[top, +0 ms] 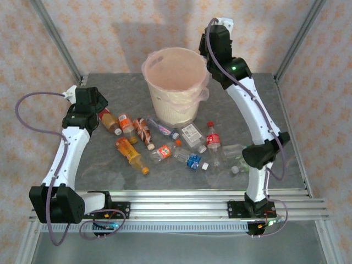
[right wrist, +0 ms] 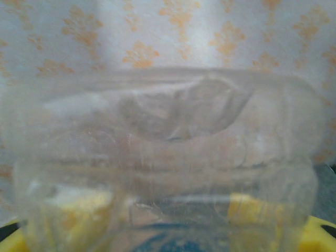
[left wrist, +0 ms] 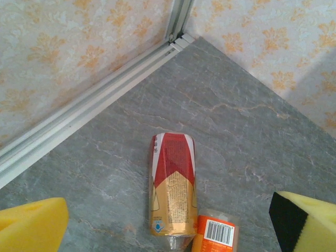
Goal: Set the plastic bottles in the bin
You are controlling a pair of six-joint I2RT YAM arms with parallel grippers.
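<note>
The cream bin point(top: 165, 104) with its pinkish bag stands at the back middle of the table. Several plastic bottles point(top: 165, 151) lie in front of it. My right gripper point(top: 220, 26) is raised behind and to the right of the bin's rim. In the right wrist view it point(right wrist: 168, 220) is shut on a clear, crumpled bottle point(right wrist: 168, 147), with the yellow pads point(right wrist: 252, 207) showing through the plastic. My left gripper point(top: 91, 100) hangs open over the leftmost bottles. Between its pads point(left wrist: 31, 226) lie a red-and-gold labelled bottle point(left wrist: 173, 191) and an orange-labelled one point(left wrist: 218, 231), neither touched.
Aluminium frame posts point(top: 55, 38) and patterned walls close in the back and sides. A rail point(left wrist: 79, 118) runs along the table's left edge close to the left gripper. An orange bottle point(top: 132, 154) and a red-labelled one point(top: 213, 142) lie among the scattered ones.
</note>
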